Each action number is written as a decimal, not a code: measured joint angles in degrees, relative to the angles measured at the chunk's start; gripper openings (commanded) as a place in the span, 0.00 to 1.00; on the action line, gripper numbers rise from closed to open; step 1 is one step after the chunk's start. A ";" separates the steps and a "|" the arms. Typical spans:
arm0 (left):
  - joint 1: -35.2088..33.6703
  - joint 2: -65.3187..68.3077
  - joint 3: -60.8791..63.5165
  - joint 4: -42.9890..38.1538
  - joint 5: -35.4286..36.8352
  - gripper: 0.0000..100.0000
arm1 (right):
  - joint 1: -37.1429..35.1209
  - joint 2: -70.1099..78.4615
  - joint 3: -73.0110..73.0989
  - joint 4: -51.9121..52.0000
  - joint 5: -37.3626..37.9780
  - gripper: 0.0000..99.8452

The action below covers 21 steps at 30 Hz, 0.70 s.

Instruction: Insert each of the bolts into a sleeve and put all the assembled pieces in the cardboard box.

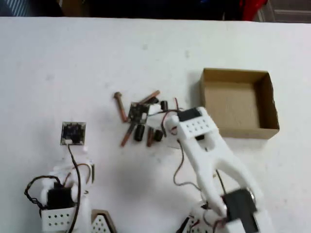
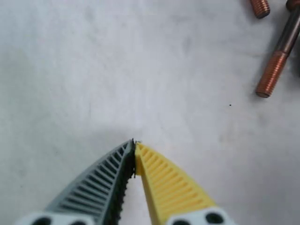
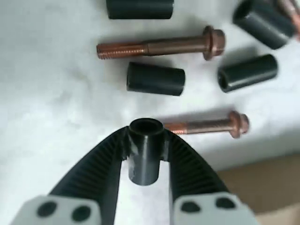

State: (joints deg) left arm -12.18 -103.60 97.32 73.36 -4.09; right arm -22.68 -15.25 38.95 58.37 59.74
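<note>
Sleeve (image 3: 144, 154): smooth black tube, pinched in ribbed right hand (image 3: 146, 134).
Bolts (image 3: 159, 47): copper-coloured, threaded, flanged heads; lying among loose sleeves (image 3: 155, 78) just beyond that hand.
Cardboard box (image 1: 265, 104): square, open-topped, beside the pile.
Surface (image 1: 97, 58): white, matte.
Left hand (image 2: 135, 144): pressed together, holding nothing, apart from the pile.

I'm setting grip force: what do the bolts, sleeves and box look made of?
The bolts look like metal, copper-coloured and faintly shiny, with cut threads and flanged heads. The sleeves are matte black, probably plastic or rubber; the look leaves that open. The box is dull brown cardboard with thin folded walls.
</note>
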 measured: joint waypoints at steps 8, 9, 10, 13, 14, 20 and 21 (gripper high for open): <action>0.00 0.00 0.00 0.00 0.00 0.02 | -0.26 -25.85 0.09 10.64 -9.41 0.02; 0.00 0.00 0.00 0.00 0.00 0.02 | -0.26 -29.19 0.44 11.87 -10.46 0.02; 0.00 0.00 0.00 0.00 0.00 0.02 | -0.26 -32.44 1.14 13.01 -11.60 0.02; 0.00 0.00 0.00 0.00 0.00 0.02 | -0.26 -41.23 5.54 13.89 -14.07 0.02; 0.00 0.00 0.00 0.00 0.00 0.02 | -0.26 -44.13 7.30 13.89 -14.68 0.02; 0.00 0.00 0.00 0.00 0.00 0.02 | -0.26 -58.73 18.02 13.80 -18.11 0.02; 0.00 0.00 0.00 0.00 0.00 0.02 | -0.26 -60.84 19.43 13.80 -18.81 0.02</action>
State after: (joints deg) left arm -12.18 -103.60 97.32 73.36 -4.09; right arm -22.95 -76.09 58.37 72.18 40.92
